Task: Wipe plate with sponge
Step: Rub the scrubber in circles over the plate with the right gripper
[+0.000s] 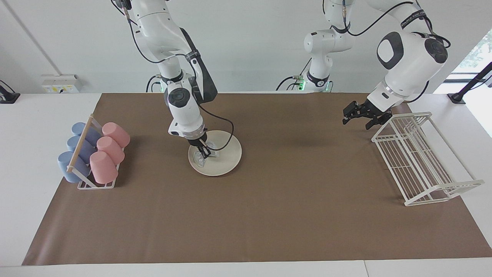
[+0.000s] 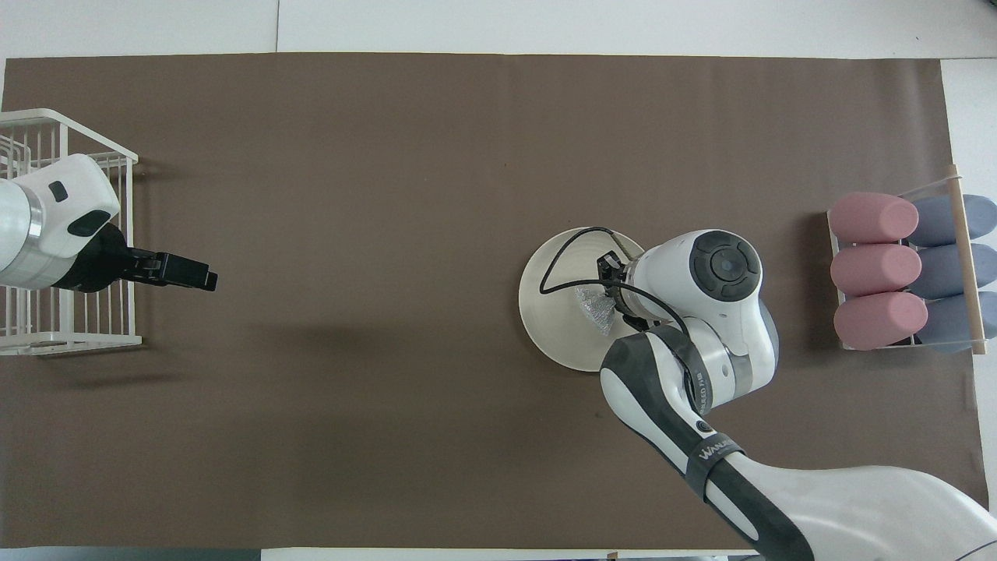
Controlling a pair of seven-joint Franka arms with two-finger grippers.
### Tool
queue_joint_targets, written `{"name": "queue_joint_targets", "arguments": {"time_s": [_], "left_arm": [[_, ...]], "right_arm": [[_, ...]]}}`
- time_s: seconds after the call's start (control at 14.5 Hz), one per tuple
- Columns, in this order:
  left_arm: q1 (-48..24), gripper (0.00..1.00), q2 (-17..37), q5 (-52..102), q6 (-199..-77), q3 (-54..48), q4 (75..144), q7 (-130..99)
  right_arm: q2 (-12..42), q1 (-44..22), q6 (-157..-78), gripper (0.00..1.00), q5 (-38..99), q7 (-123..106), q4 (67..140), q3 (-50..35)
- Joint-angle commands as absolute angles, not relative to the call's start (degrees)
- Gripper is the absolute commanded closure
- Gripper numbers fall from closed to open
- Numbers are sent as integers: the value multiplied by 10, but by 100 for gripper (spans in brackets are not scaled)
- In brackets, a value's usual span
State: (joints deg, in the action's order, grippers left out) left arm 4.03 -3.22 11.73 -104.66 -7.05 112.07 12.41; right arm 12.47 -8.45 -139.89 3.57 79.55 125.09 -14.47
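The cream-white plate (image 1: 227, 157) (image 2: 551, 327) lies flat on the brown mat, toward the right arm's end of the table. The silvery, wrinkly sponge (image 1: 200, 157) (image 2: 591, 308) rests on the plate's inner surface, on the side toward the cup rack. My right gripper (image 1: 204, 152) points down onto the plate and is shut on the sponge, pressing it to the plate. In the overhead view the right wrist covers most of that gripper and part of the plate. My left gripper (image 1: 356, 121) (image 2: 204, 276) hangs open and holds nothing above the mat beside the wire rack, where the left arm waits.
A holder with pink and blue cups (image 1: 94, 154) (image 2: 903, 269) lying on their sides stands at the right arm's end of the table. A white wire dish rack (image 1: 421, 165) (image 2: 74, 340) stands at the left arm's end. A black cable loops over the plate.
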Motion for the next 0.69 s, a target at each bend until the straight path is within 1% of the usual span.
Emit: {"name": "queue_joint_targets", "arguments": {"time_s": [0.0,0.41,0.55,0.62], "left_arm": [[33,0,-42,105,-1058,-69,1133,113],[33,0,-44,105,-1071,-69,1141,112],[33,0,-44,105,-1071,-69,1141,112],[33,0,-44,106,-1071,-69,1141,112]], "right_arm": [[140,-142,-1426,100,41,880,1260,-148],[137,-146,-1426,100,41,896,1252,-148],[134,-146,-1411,100,41,910,1224,-148],[134,-146,-1385,100,41,924,1196,-148]]}}
